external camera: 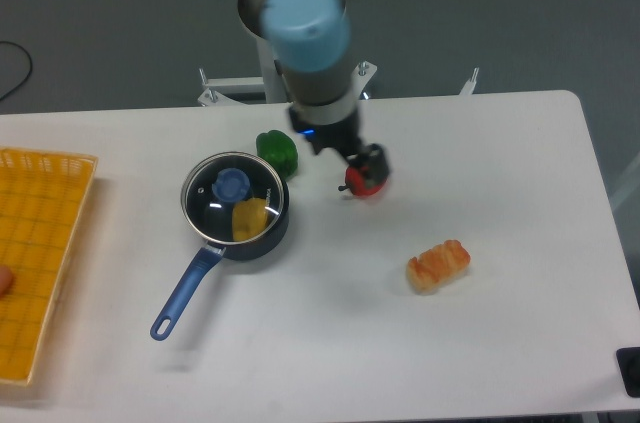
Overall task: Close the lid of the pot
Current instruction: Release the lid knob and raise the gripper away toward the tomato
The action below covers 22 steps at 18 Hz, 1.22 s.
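Note:
The dark navy pot [262, 235] stands left of the table's middle, its long blue handle [184, 294] pointing to the front left. The glass lid [214, 213] with its metal rim and blue knob [231, 184] lies flat on top of the pot. A yellow item shows through the glass. My gripper [356, 160] hangs well to the right of the pot, above the red pepper [367, 182]. Its fingers are seen end-on and mostly hidden by the wrist, so their state does not show. Nothing appears held.
A green pepper [277, 150] sits just behind the pot. An orange-striped bread roll [438, 264] lies right of centre. A yellow basket [38, 253] occupies the table's left edge. The arm's base [300, 63] rises behind the far edge.

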Each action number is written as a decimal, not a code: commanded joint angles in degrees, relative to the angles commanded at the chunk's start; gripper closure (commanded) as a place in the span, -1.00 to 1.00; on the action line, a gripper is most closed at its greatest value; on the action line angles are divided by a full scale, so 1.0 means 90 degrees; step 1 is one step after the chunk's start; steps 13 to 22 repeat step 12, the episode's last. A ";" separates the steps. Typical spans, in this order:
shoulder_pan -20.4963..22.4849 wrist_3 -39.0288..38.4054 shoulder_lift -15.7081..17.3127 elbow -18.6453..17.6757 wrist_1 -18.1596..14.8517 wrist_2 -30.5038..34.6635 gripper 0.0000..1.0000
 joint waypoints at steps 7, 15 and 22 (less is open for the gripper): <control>0.1192 0.1942 -0.0039 0.0010 0.0029 -0.0099 -1.00; 0.1574 0.2383 -0.0039 0.0039 0.0029 -0.0322 -1.00; 0.1574 0.2383 -0.0039 0.0039 0.0029 -0.0322 -1.00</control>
